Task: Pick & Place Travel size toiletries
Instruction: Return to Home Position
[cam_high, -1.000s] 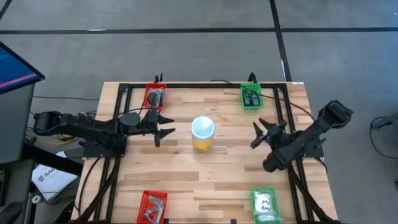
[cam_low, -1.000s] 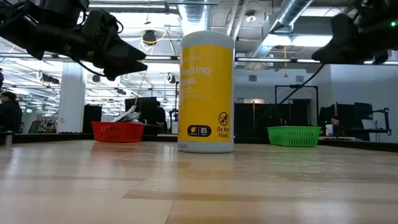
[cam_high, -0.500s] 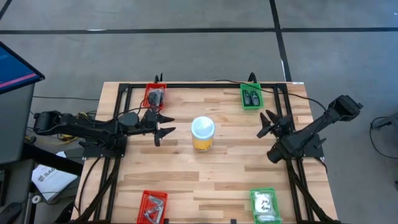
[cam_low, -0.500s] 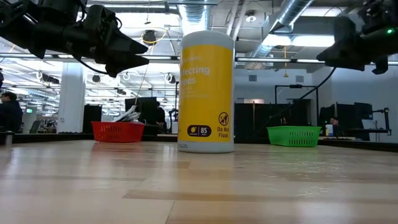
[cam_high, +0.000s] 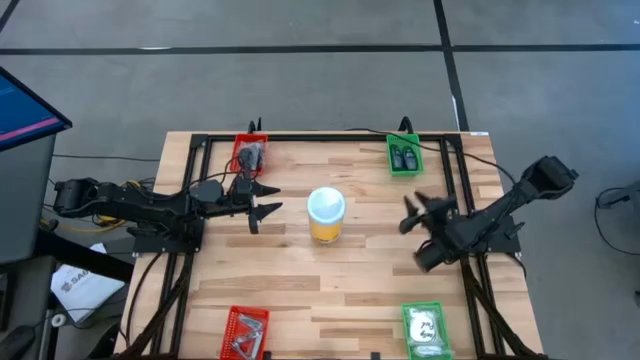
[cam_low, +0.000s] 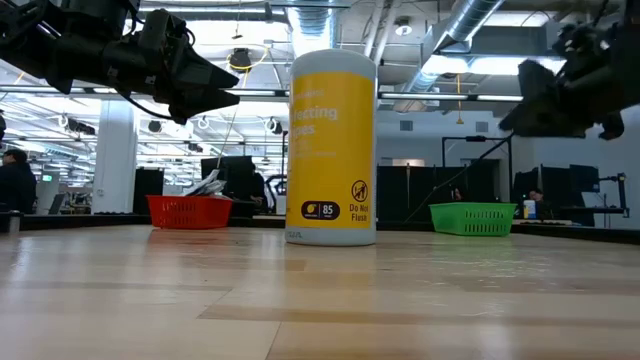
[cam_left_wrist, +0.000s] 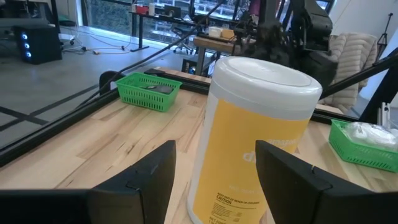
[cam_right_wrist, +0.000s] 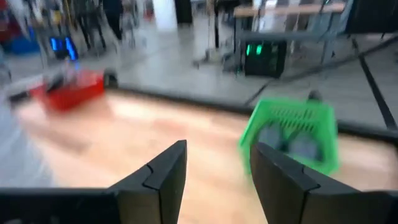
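Yellow jar (cam_high: 326, 215) mid-table, sole obstacle between left claw (cam_high: 268, 199) and right claw (cam_high: 409, 213); bare table (cam_high: 340, 285) all round.

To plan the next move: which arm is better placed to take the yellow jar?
Left arm: its open jaws face the yellow jar from close by; the right arm stands farther off.

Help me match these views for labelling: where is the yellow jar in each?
High view: yellow jar at table centre.
Low view: jar fills the middle.
Left wrist view: close ahead, middle.
Right wrist view: not clearly in it.
Shared landmark: green tray, seen in high and left wrist views.
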